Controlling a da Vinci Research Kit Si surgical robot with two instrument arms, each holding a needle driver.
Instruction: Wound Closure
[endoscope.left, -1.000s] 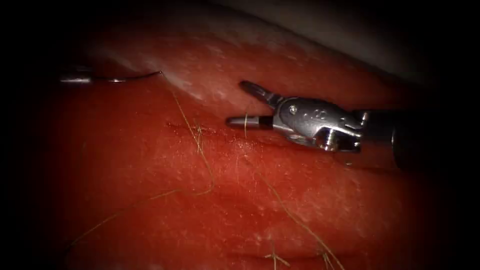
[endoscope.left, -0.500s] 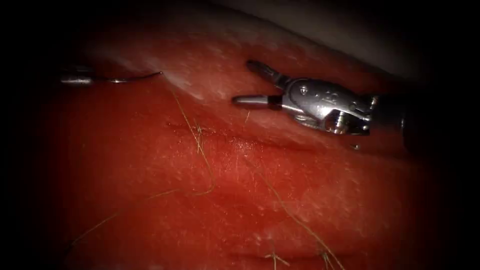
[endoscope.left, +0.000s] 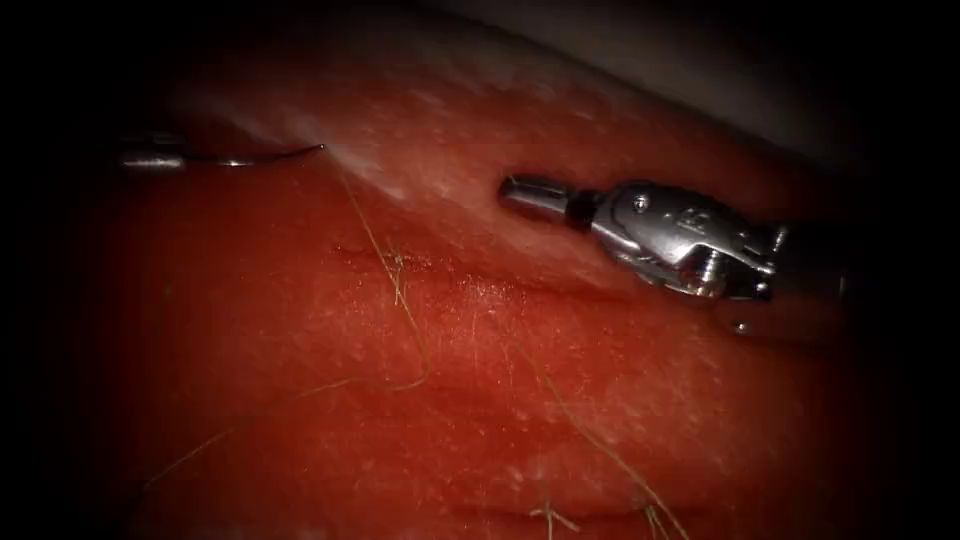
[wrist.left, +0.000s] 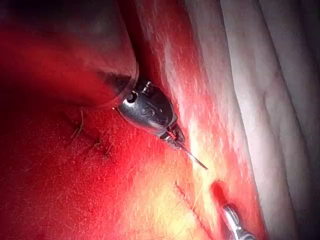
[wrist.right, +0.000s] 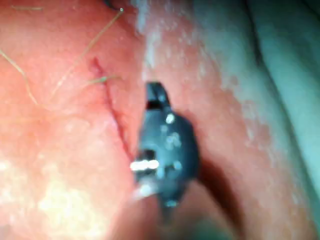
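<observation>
At far left the left tool (endoscope.left: 150, 157) (wrist.left: 172, 136), seen closely from its wrist, clamps the needle (endoscope.left: 270, 155) (wrist.left: 195, 159) above the tissue (endoscope.left: 300, 330), while the right tool (endoscope.left: 525, 192), jaws together and empty, hovers beyond the cut (endoscope.left: 430, 265).

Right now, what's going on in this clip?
Bench suturing on the tissue. The left tool holds the needle towards its tip at the far left, above the cut; the needle's rear end, where the thread is attached, sticks out free. Thread trails from the needle down across the cut. The right tool, jaws closed on nothing, hangs above the cut's right part.
</observation>
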